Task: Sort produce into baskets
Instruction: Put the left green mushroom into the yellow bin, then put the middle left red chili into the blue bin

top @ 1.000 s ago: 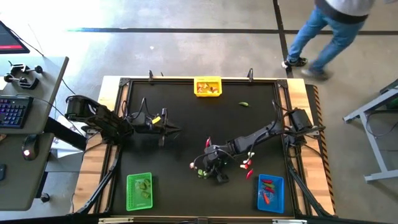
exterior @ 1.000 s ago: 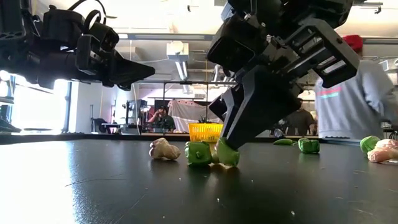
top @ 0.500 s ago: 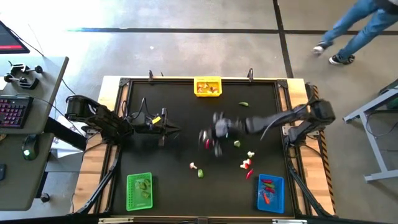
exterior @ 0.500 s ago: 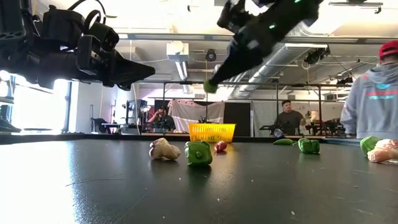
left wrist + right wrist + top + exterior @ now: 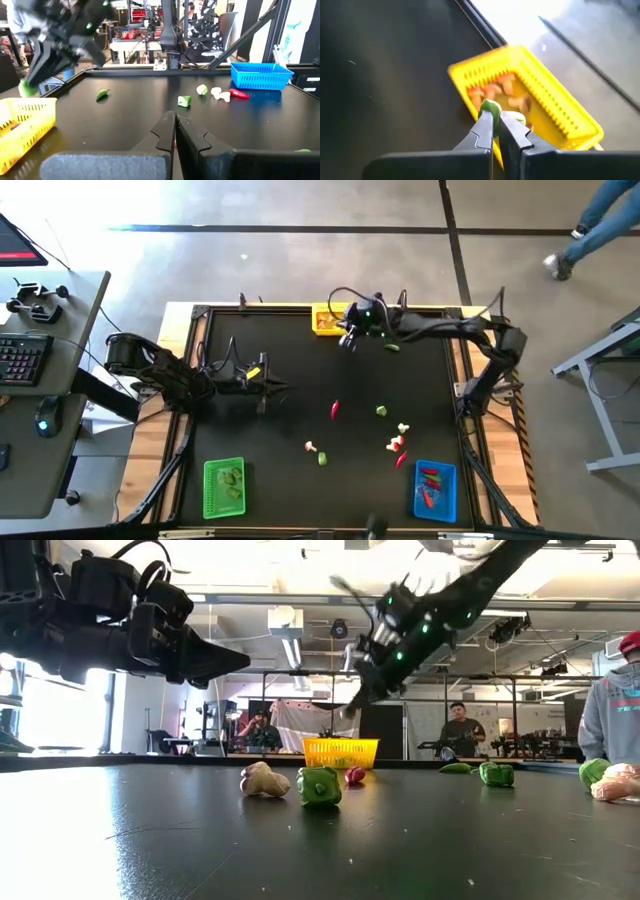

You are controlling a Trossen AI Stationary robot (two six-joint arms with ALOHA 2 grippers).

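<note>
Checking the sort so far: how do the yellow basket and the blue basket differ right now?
The yellow basket sits at the table's far edge and holds tan pieces; the blue basket sits at the near right corner and holds red ones. The right pincer hangs beside the yellow basket, none near the blue. Both are rectangular mesh.

Three baskets [image 5: 334, 319]; about eight loose produce pieces [image 5: 381, 411] on table.

Black flat-topped bench [image 5: 290, 360], pale wooden strips along its sides. At the far edge sits the yellow plastic mesh basket [image 5: 334, 320], whitish-tan toy pieces [image 5: 506, 94] inside. Green plastic mesh basket [image 5: 224, 487] holds green pieces; blue plastic mesh basket [image 5: 435, 490] holds red ones. The dark right pincer [image 5: 494, 119] nips a small green toy vegetable piece [image 5: 490, 106].
</note>
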